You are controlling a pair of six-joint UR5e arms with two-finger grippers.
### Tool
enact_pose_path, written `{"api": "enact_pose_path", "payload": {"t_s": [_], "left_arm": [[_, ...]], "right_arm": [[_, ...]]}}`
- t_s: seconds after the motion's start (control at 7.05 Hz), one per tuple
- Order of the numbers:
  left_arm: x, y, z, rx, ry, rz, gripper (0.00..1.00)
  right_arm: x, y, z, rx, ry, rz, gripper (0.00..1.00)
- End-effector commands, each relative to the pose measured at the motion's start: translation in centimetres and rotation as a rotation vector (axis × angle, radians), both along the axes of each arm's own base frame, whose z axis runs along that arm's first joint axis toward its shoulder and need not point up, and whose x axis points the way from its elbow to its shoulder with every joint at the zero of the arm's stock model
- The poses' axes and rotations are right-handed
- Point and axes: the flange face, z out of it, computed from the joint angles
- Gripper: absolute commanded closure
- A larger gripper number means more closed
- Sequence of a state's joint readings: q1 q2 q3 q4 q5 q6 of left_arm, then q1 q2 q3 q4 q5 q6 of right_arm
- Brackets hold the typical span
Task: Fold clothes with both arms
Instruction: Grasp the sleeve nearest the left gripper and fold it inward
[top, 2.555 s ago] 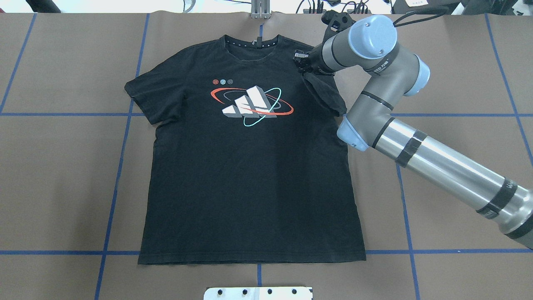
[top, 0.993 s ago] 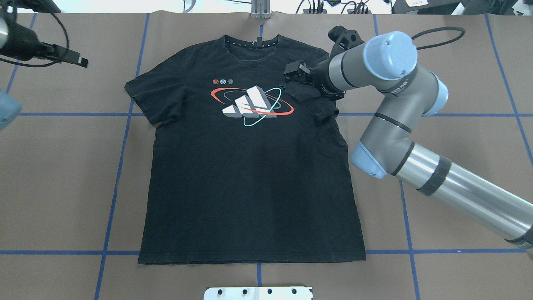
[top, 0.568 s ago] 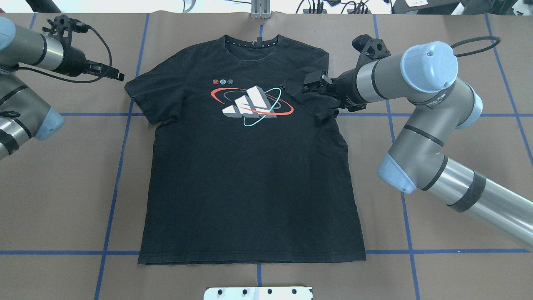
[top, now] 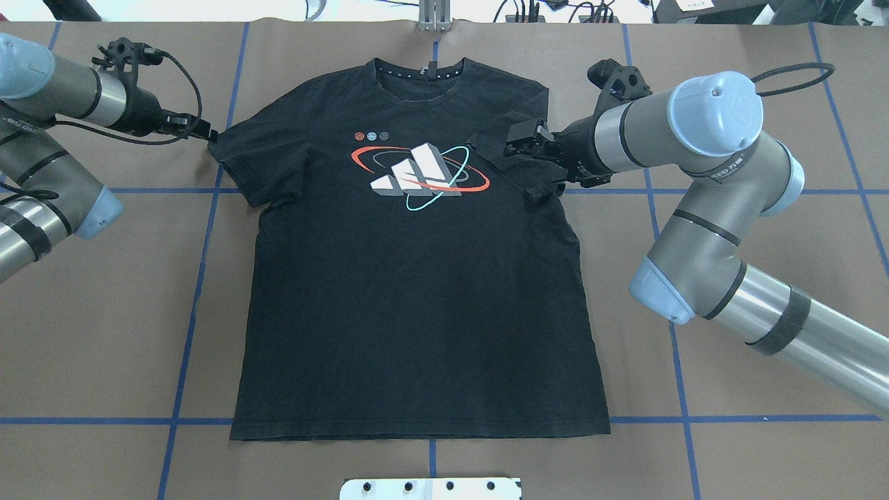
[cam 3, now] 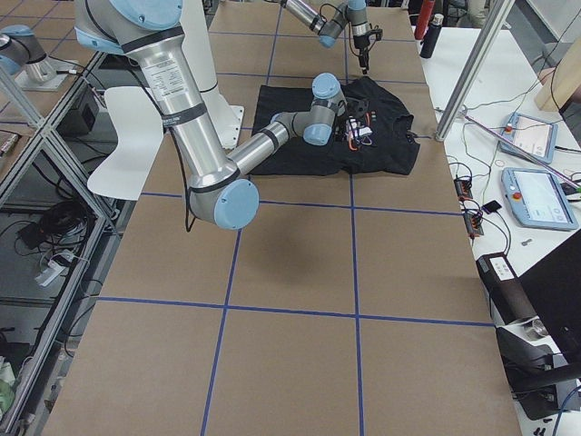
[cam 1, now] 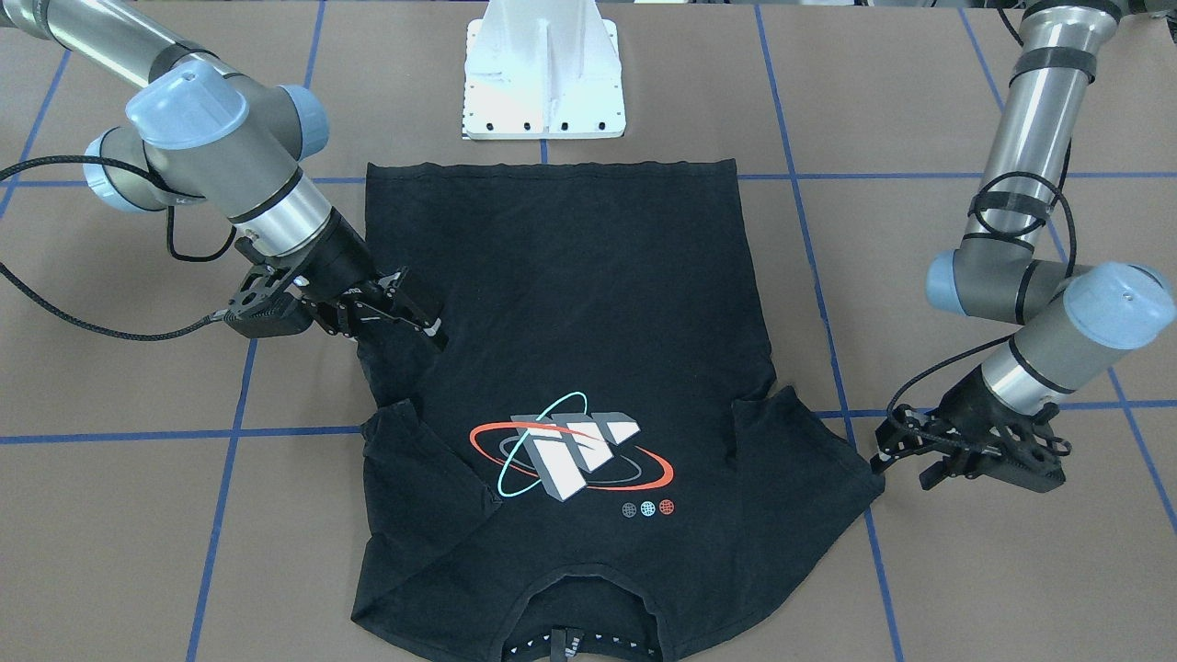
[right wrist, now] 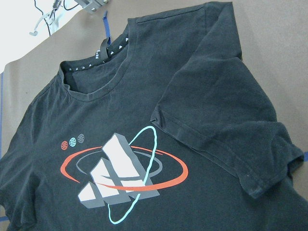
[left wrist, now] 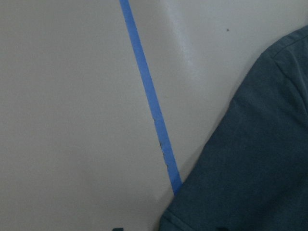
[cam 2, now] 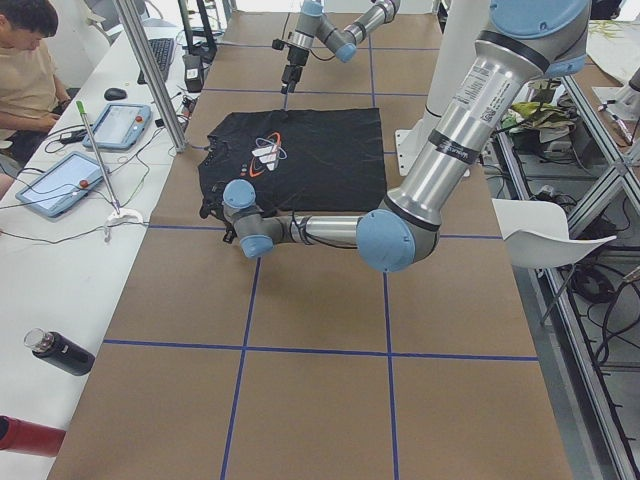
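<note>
The black T-shirt [top: 417, 312] lies flat, front up, with the logo [top: 417, 170] showing. Its right-hand sleeve [top: 514, 170] is folded inward onto the chest; the right wrist view shows it lying flat [right wrist: 221, 130]. My right gripper [top: 531, 158] hovers open and empty well above that folded sleeve, also seen in the front view [cam 1: 418, 308]. My left gripper [top: 208, 134] is open at the outer edge of the other sleeve [top: 243, 160], its tip touching the hem [cam 1: 881, 449]. The left wrist view shows that sleeve's edge [left wrist: 260, 159].
The white pedestal plate [top: 430, 488] stands at the table's near edge, below the shirt's hem. A metal bracket [top: 435, 17] sits at the far edge behind the collar. A side table with tablets, a person [cam 2: 30, 60] and bottles [cam 2: 60, 352] runs along the far side.
My right gripper carried the sleeve inward over the chest, let it go and drew back to the right. My left arm came in from the left and reached the other sleeve's edge.
</note>
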State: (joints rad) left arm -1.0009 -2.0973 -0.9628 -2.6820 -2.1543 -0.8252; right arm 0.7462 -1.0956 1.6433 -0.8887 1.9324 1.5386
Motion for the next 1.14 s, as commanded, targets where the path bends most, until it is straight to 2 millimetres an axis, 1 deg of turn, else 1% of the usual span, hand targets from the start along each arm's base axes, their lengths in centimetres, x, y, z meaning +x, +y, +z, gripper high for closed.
{"api": "enact_pose_path", "payload": {"t_s": [0.0,0.57,0.99], "left_arm": [[0.4,0.0,0.1,-0.011,0.0,-0.002,0.44],[1.2,0.1,0.2,-0.015,-0.004,0.007,0.48],[1.6,-0.3,0.4,-0.022,-0.01,0.009,0.55]], "right_arm": [[-0.2,0.0,0.1,-0.001,0.003,0.0,0.0],[-0.2,0.0,0.2,-0.002,0.004,0.0,0.0],[-0.2,0.0,0.3,-0.003,0.005,0.0,0.0]]}}
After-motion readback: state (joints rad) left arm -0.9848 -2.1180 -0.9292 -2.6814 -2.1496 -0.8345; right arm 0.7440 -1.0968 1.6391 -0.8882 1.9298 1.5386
